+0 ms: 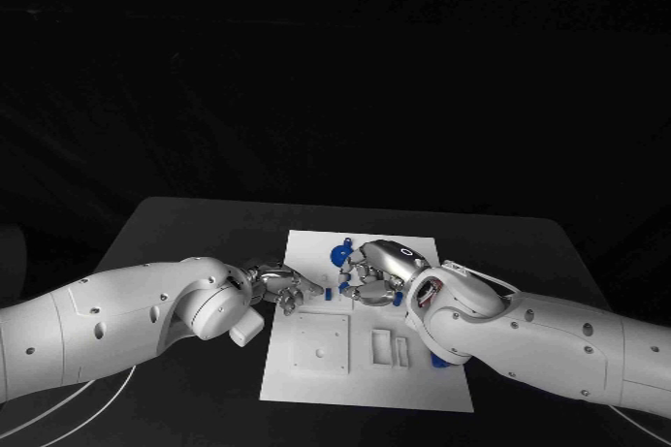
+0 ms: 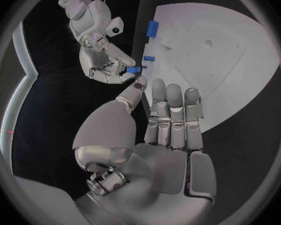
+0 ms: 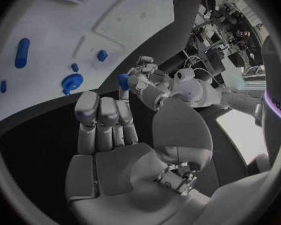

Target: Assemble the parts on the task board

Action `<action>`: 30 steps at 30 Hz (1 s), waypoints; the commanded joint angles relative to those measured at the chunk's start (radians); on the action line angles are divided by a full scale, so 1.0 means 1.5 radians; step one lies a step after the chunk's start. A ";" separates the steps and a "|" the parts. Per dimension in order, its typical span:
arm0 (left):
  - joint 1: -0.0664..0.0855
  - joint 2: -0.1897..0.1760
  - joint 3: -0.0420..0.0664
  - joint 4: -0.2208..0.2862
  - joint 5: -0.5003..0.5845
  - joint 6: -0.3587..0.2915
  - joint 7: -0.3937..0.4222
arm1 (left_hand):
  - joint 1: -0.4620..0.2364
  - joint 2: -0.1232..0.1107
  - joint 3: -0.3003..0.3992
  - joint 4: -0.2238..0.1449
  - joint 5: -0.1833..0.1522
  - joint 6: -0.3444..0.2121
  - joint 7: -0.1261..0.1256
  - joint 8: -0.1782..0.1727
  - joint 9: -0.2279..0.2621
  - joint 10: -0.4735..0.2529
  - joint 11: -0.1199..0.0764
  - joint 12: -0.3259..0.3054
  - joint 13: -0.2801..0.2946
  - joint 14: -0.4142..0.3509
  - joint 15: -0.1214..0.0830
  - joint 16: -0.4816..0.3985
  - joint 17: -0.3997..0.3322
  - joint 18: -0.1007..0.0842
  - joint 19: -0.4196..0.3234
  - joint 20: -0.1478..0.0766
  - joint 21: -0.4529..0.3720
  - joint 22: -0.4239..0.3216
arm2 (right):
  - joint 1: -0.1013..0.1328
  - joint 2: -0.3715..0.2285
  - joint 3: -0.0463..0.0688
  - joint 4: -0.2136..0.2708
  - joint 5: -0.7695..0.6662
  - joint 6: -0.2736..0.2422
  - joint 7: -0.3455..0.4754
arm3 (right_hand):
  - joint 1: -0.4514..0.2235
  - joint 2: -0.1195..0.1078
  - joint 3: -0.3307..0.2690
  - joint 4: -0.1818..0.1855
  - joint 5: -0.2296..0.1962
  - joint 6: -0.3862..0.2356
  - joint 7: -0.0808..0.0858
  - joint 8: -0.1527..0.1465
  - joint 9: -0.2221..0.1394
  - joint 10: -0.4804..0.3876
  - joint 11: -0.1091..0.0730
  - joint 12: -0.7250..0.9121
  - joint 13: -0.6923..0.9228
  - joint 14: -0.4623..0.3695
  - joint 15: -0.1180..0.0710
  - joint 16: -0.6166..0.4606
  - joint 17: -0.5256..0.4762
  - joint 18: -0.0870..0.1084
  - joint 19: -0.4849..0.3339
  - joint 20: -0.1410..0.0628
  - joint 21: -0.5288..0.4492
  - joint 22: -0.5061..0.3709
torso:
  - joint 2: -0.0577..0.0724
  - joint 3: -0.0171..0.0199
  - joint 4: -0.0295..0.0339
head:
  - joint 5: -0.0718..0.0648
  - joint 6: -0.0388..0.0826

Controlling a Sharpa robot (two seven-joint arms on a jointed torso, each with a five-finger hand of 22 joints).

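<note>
- My right hand (image 1: 284, 290) pinches a small blue part (image 3: 123, 80) at its fingertips; the right wrist view shows that piece held above the white board.
- My right hand (image 1: 380, 272) hangs over the middle of the task board (image 1: 367, 377), its fingers curled closed on that blue part.
- The two hands are near each other, fingertips almost meeting. I'd judge this a handover or a placing step, so I'd go slowly and keep the pinch firm.
- Beyond my right fingers lie a blue disc-shaped part (image 3: 71, 80), a long blue part (image 3: 22, 52) and smaller pieces.
- Room is tight between the hands; the open board lies on the near side, by the recessed slots (image 1: 390, 347).
</note>
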 commanded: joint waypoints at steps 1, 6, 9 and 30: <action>0.001 -0.004 0.001 -0.001 -0.002 -0.001 0.026 | 0.004 0.005 0.000 -0.005 -0.002 -0.009 0.001 0.001 -0.003 -0.001 0.006 -0.003 0.001 0.003 0.002 -0.003 0.001 -0.006 0.006 -0.057 -0.005 0.009 | 0.000 0.001 0.000 -0.007 -0.014 0.023 0.036 | 0.007 -0.001 0.004 0.001 -0.004 0.005 0.001 0.005 0.001 0.005 -0.001 0.001 0.007 -0.001 -0.005 0.003 0.000 0.066 0.003 -0.004 0.003 0.009 | 0.000 0.0001 0.0001 | 0.000 0.000; 0.001 -0.008 0.001 0.001 0.001 -0.001 0.049 | 0.007 0.010 0.002 -0.006 -0.001 -0.027 0.008 -0.010 -0.012 -0.005 0.012 -0.006 0.000 -0.001 0.004 -0.007 0.000 -0.008 0.003 -0.056 -0.008 0.009 | 0.000 0.002 0.000 -0.014 -0.015 0.031 0.040 | 0.007 -0.001 0.004 0.002 -0.004 0.005 0.001 0.005 0.001 0.005 -0.001 0.001 0.007 -0.001 -0.005 0.003 0.000 0.066 0.003 -0.004 0.003 0.009 | 0.000 -0.0002 -0.0002 | 0.000 0.001; 0.001 -0.009 0.001 0.005 0.015 0.003 0.075 | -0.006 0.016 0.002 0.001 -0.001 -0.039 0.014 -0.018 -0.021 -0.015 0.018 -0.018 -0.005 -0.010 0.010 -0.019 -0.005 -0.010 -0.005 -0.052 -0.017 0.007 | 0.000 0.005 0.000 -0.017 -0.015 0.035 0.042 | 0.007 -0.002 0.004 0.002 -0.004 0.005 0.001 0.005 0.001 0.005 -0.001 0.001 0.008 -0.001 -0.005 0.003 0.000 0.066 0.003 -0.004 0.003 0.009 | 0.000 -0.0003 0.0000 | 0.001 0.001; 0.001 0.000 0.001 0.018 0.022 0.057 0.085 | -0.073 -0.004 -0.017 0.026 -0.003 -0.084 0.029 -0.042 -0.050 -0.026 0.032 -0.041 -0.014 -0.022 0.022 -0.039 -0.011 -0.006 -0.017 -0.041 -0.037 0.004 | 0.000 0.017 0.000 -0.012 -0.015 0.035 0.048 | 0.007 -0.001 0.004 0.003 -0.004 0.005 0.001 0.004 0.001 0.005 0.000 0.001 0.008 -0.001 -0.005 0.003 0.000 0.066 0.003 -0.004 0.003 0.009 | 0.000 0.0004 -0.0003 | 0.002 0.002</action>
